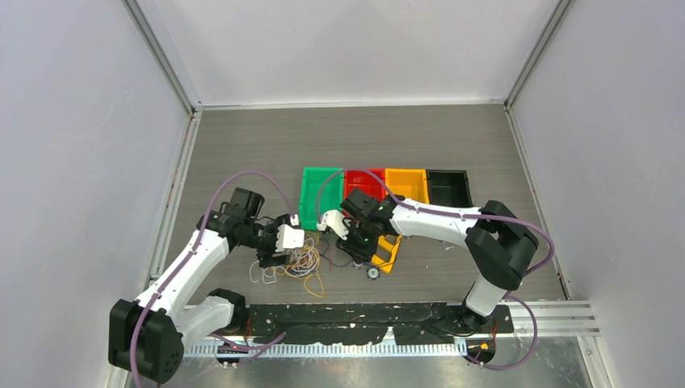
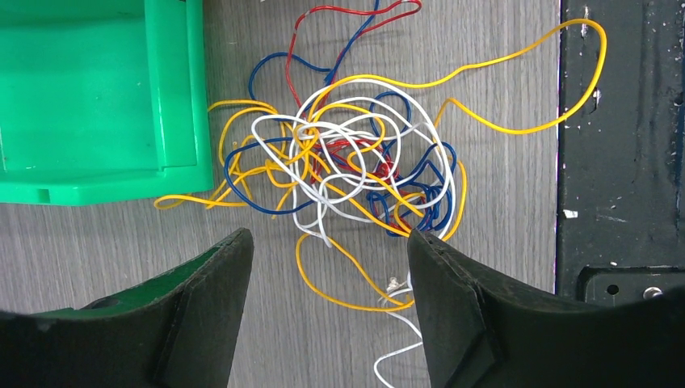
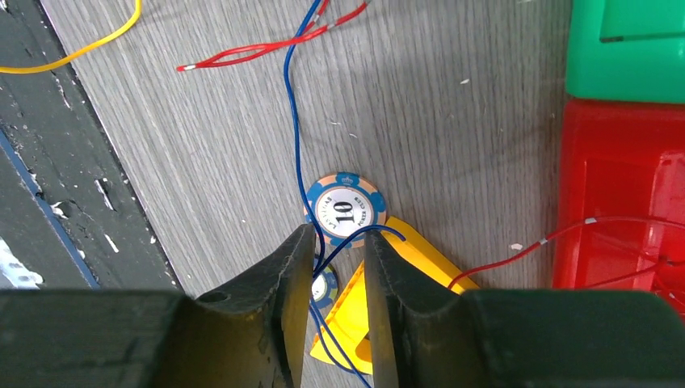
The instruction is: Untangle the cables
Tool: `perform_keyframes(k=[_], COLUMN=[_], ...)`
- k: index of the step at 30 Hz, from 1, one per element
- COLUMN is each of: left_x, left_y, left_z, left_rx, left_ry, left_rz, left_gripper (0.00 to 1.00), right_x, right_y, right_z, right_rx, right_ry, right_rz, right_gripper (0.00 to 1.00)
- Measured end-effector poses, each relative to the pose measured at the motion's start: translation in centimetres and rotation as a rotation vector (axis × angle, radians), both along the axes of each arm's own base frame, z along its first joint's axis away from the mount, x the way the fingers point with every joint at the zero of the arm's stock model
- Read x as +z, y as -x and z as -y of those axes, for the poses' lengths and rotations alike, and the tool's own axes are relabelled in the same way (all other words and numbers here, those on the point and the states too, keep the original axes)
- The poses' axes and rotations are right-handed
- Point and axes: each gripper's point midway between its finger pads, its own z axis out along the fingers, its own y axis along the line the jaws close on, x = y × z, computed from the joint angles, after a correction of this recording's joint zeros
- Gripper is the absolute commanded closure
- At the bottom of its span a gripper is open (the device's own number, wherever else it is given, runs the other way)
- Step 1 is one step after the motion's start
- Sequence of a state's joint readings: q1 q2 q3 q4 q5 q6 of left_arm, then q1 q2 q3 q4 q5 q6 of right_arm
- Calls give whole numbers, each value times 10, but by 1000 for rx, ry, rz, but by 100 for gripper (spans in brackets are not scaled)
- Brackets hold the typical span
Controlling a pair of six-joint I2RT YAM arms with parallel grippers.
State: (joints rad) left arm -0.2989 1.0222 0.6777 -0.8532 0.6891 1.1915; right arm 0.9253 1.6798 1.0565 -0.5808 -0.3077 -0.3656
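Your left gripper [image 2: 327,242] is hovering, spread wide, over the tangled cables [image 2: 355,162] lying beside the green tray [image 2: 97,97]. Your right gripper [image 3: 339,242], fingers narrowly parted, is straddling a blue cable [image 3: 292,105] near a poker chip [image 3: 346,210].

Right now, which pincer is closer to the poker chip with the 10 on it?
Right. The right pincer hovers just beside the poker chip, with a blue cable passing through it. The left pincer is off over the cable tangle by the green tray.
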Motion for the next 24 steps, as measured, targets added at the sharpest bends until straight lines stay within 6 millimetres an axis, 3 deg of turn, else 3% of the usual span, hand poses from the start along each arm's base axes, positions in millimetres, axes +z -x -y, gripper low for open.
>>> perform_keyframes(k=[6, 8, 11, 18, 20, 22, 24], left_x=[-3, -3, -3, -22, -30, -40, -49], left_y=[0, -1, -5, -5, 1, 6, 9], left_z=[0, -1, 0, 6, 7, 6, 1], left_rx=[6, 10, 14, -15, -34, -50, -58], left_ry=[0, -2, -1, -67, -91, -122, -162], left_rz=[3, 5, 11, 27, 22, 19, 12], left_gripper=[26, 22, 20, 23, 34, 57, 72], right_x=[-2, -4, -7, -8, -5, 6, 25], right_y=[3, 3, 3, 4, 4, 3, 1], right_z=[-4, -5, -5, -3, -1, 1, 2], right_rx=[15, 19, 27, 34, 30, 24, 17], right_ry=[0, 4, 11, 24, 23, 5, -36], right_rz=[7, 15, 25, 43, 53, 77, 120], right_gripper=[68, 74, 92, 94, 94, 95, 95])
